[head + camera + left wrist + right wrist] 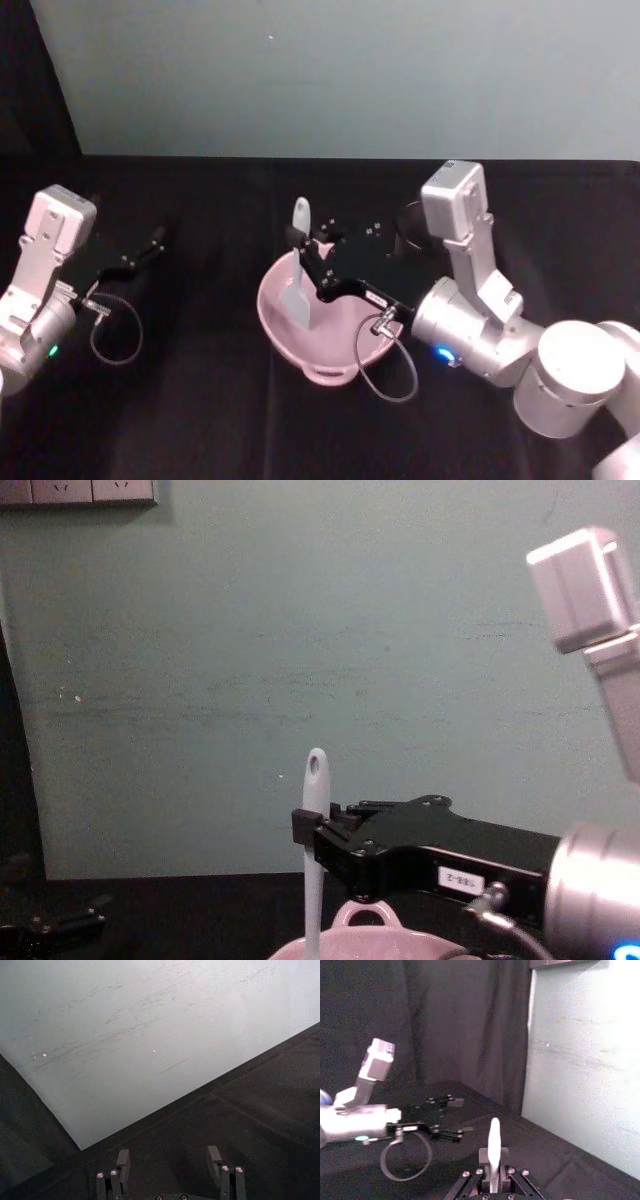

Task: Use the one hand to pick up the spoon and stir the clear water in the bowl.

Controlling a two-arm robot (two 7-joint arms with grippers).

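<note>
My right gripper (301, 246) is shut on the white spoon (299, 290), pinching its slim handle a little below the oval hole. The spoon stands nearly upright, its flat blade down inside the pale pink bowl (335, 340) near the far left wall. From the chest view the spoon (316, 820) rises out of the bowl (365, 946) with the right gripper (303, 832) clamped on its handle. The right wrist view has the spoon (493, 1144) upright between the black fingers. Water in the bowl cannot be made out. My left gripper (150, 246) is parked open at the left, well away.
A black cloth covers the table up to a pale green wall. A dark mesh cup (410, 224) stands behind the right arm, just beyond the bowl. Cable loops hang from both wrists. The left gripper's fingers (122, 1159) hang over bare cloth.
</note>
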